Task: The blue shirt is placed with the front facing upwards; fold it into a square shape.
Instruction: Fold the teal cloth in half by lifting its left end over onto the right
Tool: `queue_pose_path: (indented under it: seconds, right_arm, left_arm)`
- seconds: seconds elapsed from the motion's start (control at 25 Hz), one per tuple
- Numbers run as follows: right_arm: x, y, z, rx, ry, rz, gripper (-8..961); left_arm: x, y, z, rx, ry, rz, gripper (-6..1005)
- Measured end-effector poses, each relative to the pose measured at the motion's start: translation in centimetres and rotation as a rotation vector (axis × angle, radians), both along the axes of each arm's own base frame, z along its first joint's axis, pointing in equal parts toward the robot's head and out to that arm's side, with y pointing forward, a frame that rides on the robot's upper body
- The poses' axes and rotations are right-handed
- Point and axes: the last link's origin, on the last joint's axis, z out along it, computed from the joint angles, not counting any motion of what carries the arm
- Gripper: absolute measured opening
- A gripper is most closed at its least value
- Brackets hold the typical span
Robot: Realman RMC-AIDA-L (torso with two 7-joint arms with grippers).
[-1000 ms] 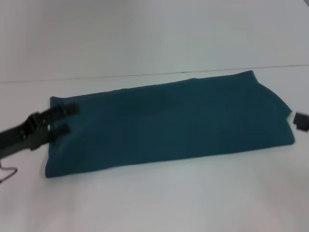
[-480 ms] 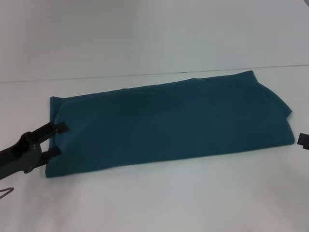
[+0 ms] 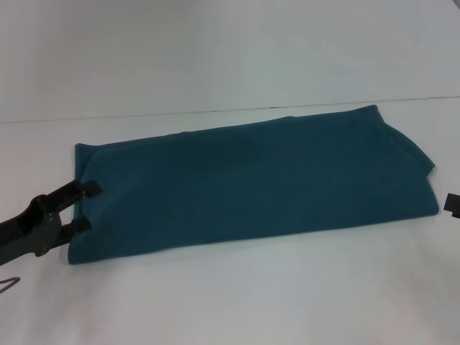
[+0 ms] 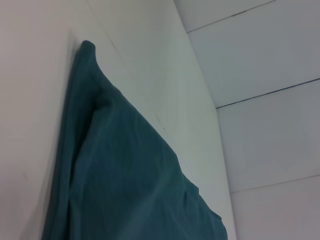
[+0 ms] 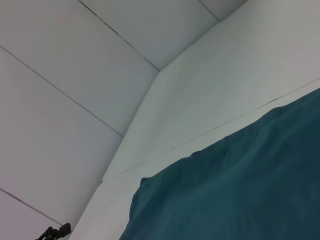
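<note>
The blue shirt lies folded into a long, flat band across the white table, plain cloth facing up. It also shows in the left wrist view as teal cloth and in the right wrist view. My left gripper is open at the band's left end, with its two black fingertips just over the cloth's edge and holding nothing. Of my right gripper only a small black piece shows at the picture's right edge, just off the band's right end.
A pale wall rises behind the table's far edge. A thin wire loop shows at the lower left. In the right wrist view the left gripper appears far off beyond the cloth.
My left gripper has drawn back at the shirt's left end, toward the near left. The right gripper has slid farther out to the right edge. The shirt has not moved.
</note>
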Motion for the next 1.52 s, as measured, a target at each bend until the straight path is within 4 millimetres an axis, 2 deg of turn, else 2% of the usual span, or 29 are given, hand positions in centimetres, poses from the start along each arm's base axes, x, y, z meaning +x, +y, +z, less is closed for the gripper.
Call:
queue_pose_path:
  seconds: [0.2,0.48,0.88,1.08,1.32,1.52]
  right_arm:
    - [-0.1,0.0,0.1,0.002,0.006,0.001,883]
    - [-0.1,0.2,0.2,0.006,0.002,0.001,883]
    - [-0.2,0.6,0.3,0.012,-0.004,0.007,884]
    - [-0.2,0.9,0.3,0.025,-0.007,0.002,883]
    - [-0.3,1.1,0.2,0.029,-0.01,0.001,882]
    - [-0.3,1.1,0.1,0.029,-0.01,0.001,883]
  left_arm:
    - [-0.1,0.0,0.0,-0.009,0.017,-0.001,947]
    - [-1.2,0.5,0.3,-0.068,0.139,0.048,948]
    - [-1.9,0.4,1.5,-0.031,0.099,0.104,947]
    - [-0.6,1.8,0.4,-0.023,0.096,0.081,948]
    - [0.0,4.1,-1.1,0.068,0.167,0.126,947]
    - [0.6,5.0,-1.9,0.072,0.221,0.068,947]
